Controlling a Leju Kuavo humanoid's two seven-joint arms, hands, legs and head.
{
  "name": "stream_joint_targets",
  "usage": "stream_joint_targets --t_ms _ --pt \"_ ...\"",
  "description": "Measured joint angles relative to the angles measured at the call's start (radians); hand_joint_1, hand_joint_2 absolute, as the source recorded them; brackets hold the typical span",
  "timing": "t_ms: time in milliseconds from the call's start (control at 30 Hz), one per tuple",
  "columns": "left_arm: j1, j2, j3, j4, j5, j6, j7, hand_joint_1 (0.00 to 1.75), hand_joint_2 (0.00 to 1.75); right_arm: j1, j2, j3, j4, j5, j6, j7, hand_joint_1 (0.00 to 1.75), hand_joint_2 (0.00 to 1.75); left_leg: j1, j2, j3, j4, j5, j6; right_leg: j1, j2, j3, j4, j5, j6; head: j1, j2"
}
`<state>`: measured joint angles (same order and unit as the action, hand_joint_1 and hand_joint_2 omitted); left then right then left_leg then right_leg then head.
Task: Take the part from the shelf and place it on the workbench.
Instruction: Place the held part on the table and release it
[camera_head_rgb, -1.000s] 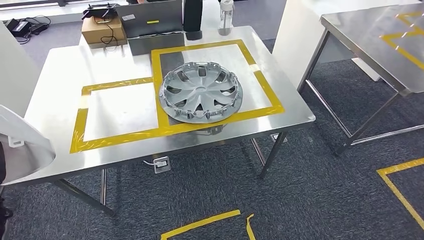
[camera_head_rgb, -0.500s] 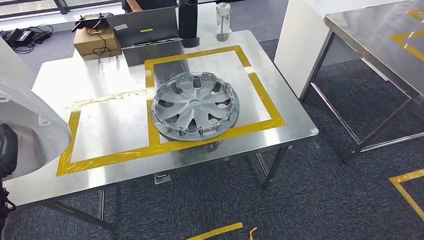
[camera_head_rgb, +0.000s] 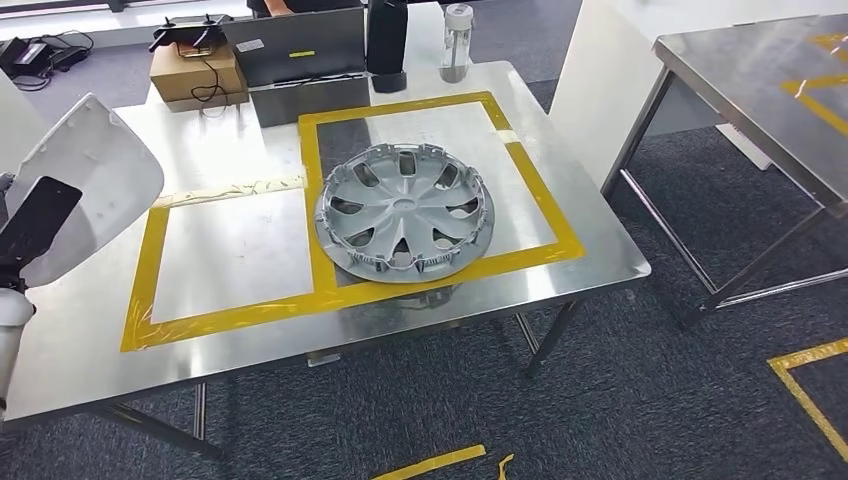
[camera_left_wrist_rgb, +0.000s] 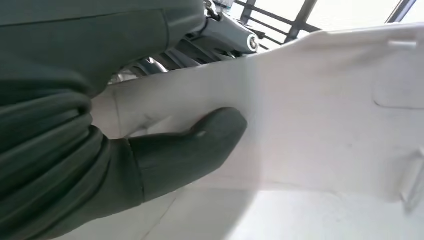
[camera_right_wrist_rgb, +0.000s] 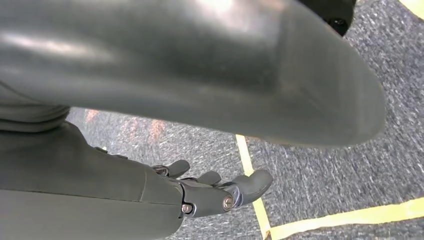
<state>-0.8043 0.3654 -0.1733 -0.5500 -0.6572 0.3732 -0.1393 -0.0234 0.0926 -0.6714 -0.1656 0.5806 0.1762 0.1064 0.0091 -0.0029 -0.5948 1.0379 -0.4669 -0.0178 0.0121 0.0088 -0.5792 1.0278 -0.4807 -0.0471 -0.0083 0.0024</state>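
A white curved plastic part (camera_head_rgb: 98, 168) hangs over the left end of the steel workbench (camera_head_rgb: 250, 340), above the table top. My left hand (camera_head_rgb: 34, 222) grips it from the near side, the dark thumb lying across its inner face. In the left wrist view the thumb of my left hand (camera_left_wrist_rgb: 165, 155) presses on the white part (camera_left_wrist_rgb: 325, 110). My right hand (camera_right_wrist_rgb: 220, 192) hangs beside my body over the carpet, fingers loosely extended and holding nothing.
A silver hubcap (camera_head_rgb: 404, 210) lies in the right yellow-taped square; the left taped square (camera_head_rgb: 235, 250) is bare. A cardboard box (camera_head_rgb: 195, 72), a laptop (camera_head_rgb: 300, 55) and a bottle (camera_head_rgb: 456, 40) line the far edge. A second steel table (camera_head_rgb: 770, 90) stands to the right.
My left hand has lifted the white part higher and further over the workbench's left end. The head view has shifted slightly; the hubcap has stayed in its square.
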Motion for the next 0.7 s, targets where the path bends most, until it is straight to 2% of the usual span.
stream_joint_targets --t_ms 100,200,267,367,500,633,700 --pt "-0.068 -0.028 -0.061 0.103 -0.075 0.045 0.066 1.75 1.75 0.0 -0.005 0.0 0.0 0.003 -0.006 0.006 0.0 0.0 -0.001 -0.001 0.0 0.0 -0.001 0.006 0.0 -0.001 0.003 -0.005 0.001 0.008 0.0 0.0" --pt "-0.101 -0.061 -0.11 0.166 -0.117 0.076 0.094 1.75 1.75 -0.002 -0.009 0.0 0.0 0.005 -0.012 0.008 0.0 0.0 -0.002 -0.001 0.001 0.0 -0.003 0.009 -0.002 -0.001 0.007 -0.009 0.001 0.024 0.0 0.0" --pt "-0.117 -0.081 -0.132 0.196 -0.125 0.087 0.099 1.75 1.75 -0.002 -0.01 0.0 0.0 0.005 -0.015 0.009 0.0 0.0 -0.002 0.0 0.001 0.0 -0.003 0.01 -0.003 -0.001 0.007 -0.01 0.001 0.031 0.0 0.0" --pt "-0.135 -0.109 -0.156 0.228 -0.129 0.094 0.075 1.75 1.75 -0.002 -0.011 0.0 0.0 0.012 -0.018 0.007 0.0 0.0 -0.002 0.0 0.002 0.0 -0.004 0.011 -0.005 -0.001 0.007 -0.01 0.0 0.034 0.0 0.0" --pt "-0.143 -0.15 -0.165 0.248 -0.128 0.106 0.004 1.75 1.75 -0.004 -0.011 0.0 0.0 0.025 -0.016 -0.006 0.0 0.0 -0.002 -0.001 0.003 -0.002 -0.004 0.011 -0.006 -0.002 0.008 -0.01 -0.001 0.035 0.0 0.0" --pt "-0.144 -0.188 -0.173 0.262 -0.135 0.129 -0.06 0.0 1.75 -0.006 -0.011 0.003 0.0 0.044 -0.001 -0.026 0.0 0.0 -0.002 -0.001 0.004 -0.004 -0.004 0.011 -0.006 -0.001 0.008 -0.01 -0.001 0.036 0.0 0.0" --pt "-0.144 -0.203 -0.18 0.267 -0.146 0.148 -0.072 0.0 1.75 -0.007 -0.011 0.007 0.0 0.056 0.003 -0.03 0.0 0.0 -0.002 -0.001 0.005 -0.005 -0.004 0.011 -0.006 -0.002 0.008 -0.01 -0.001 0.036 0.0 0.0"
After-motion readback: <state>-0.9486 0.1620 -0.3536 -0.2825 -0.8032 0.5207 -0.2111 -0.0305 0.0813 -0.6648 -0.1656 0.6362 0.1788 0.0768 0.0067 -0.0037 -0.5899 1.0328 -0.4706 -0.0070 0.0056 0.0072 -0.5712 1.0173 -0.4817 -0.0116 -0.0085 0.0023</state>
